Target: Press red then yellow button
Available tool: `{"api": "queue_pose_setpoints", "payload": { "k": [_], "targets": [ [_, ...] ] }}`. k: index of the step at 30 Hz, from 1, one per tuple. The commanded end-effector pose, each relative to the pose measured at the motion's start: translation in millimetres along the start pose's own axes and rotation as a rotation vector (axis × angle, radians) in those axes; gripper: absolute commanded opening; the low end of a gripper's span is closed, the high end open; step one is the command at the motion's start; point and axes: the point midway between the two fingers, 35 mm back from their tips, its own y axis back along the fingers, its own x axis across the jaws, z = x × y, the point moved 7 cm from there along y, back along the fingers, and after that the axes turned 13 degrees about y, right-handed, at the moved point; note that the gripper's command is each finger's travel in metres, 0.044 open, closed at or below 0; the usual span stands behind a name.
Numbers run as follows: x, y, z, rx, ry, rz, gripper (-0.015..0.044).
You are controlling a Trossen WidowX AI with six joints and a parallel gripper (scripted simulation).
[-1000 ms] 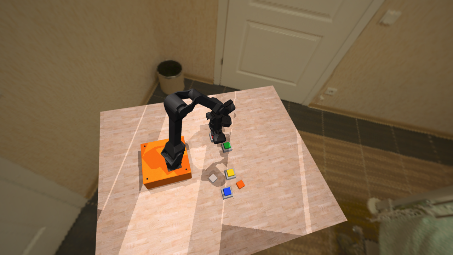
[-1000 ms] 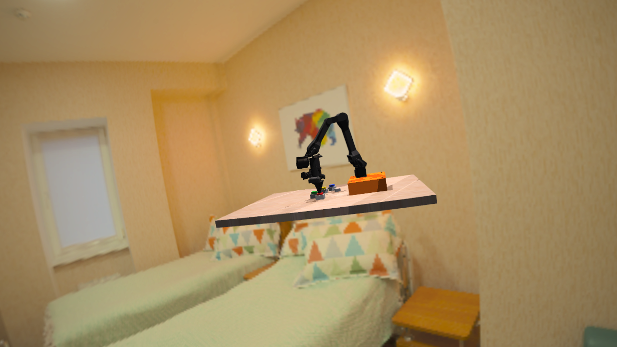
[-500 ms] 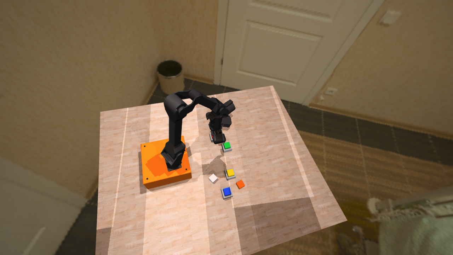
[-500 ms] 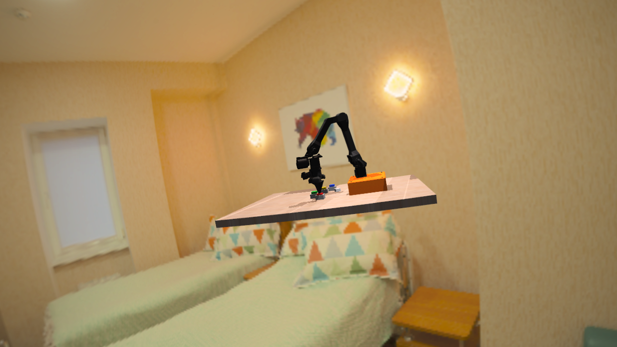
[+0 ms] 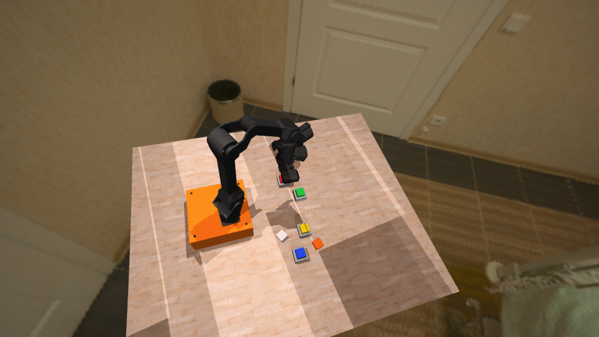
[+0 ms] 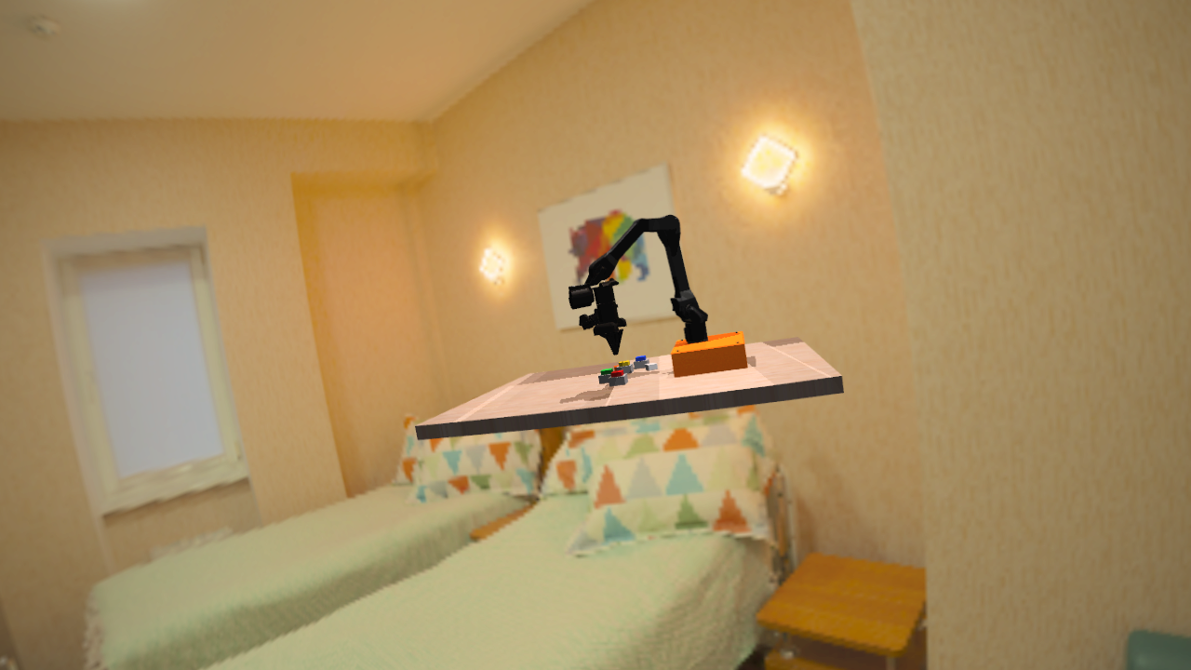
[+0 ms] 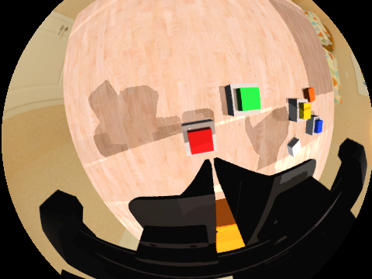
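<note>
The red button (image 5: 281, 179) (image 6: 616, 374) (image 7: 201, 141) sits on a grey base and is partly hidden by the gripper in the top view. My gripper (image 6: 615, 353) (image 7: 211, 163) is shut and empty, pointing down. Its tips are a short way above the red button, not touching it. In the wrist view the tips show just below the red cap. The yellow button (image 5: 304, 228) (image 6: 624, 363) (image 7: 304, 111) stands up from its grey base, well away from the gripper.
The green button (image 5: 299, 192) (image 7: 249, 98) is close beside the red one. The blue button (image 5: 300, 252) (image 7: 318, 126), a white block (image 5: 281, 236) (image 7: 294, 146) and an orange block (image 5: 317, 243) (image 7: 309, 94) lie around the yellow button. The arm stands on an orange base (image 5: 200, 209) (image 6: 707, 358).
</note>
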Motion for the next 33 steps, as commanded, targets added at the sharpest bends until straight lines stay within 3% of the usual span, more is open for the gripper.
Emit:
{"api": "queue_pose_setpoints", "payload": {
  "k": [1, 6, 14, 22, 27, 33],
  "targets": [
    [0.3, 36.3, 0.5, -0.026, 0.004, 0.010, 0.0020],
    [-7.8, 36.2, 3.0, -0.026, 0.004, 0.008, 0.0020],
    [-110.4, 36.0, 12.4, -0.025, 0.004, -0.009, 0.0020],
    [-213.8, 36.1, -18.5, -0.022, 0.004, -0.015, 0.0020],
    [-231.1, 36.1, -28.4, -0.022, 0.004, -0.015, 0.0020],
    [-231.9, -23.4, -27.1, -0.022, 0.004, -0.014, 0.0020]
  ]
}}
